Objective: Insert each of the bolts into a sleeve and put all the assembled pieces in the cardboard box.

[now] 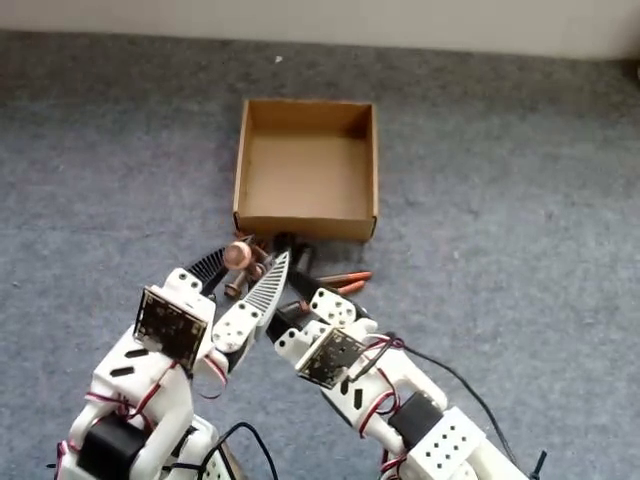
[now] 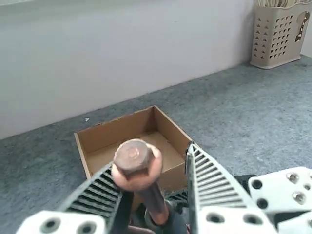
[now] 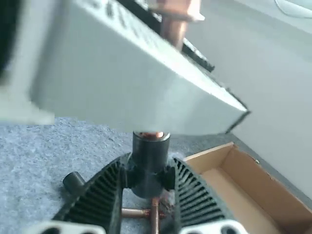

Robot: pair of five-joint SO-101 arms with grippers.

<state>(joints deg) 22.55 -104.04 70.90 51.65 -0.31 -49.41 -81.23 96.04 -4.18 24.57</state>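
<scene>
Left tool (image 2: 150, 158) partly covers the bolt (image 3: 176, 19) above the sleeve (image 3: 151, 161).

We see a grey, short-piled carpet (image 1: 520, 180) covering the whole ground, lit softly and evenly. Along its far edge runs a plain, pale wall (image 2: 122, 58), which meets the carpet in a straight line. Close to that wall, well off to one side, a beige basket (image 2: 280, 31) stands on the carpet, with rows of small triangular holes in its sides.
</scene>
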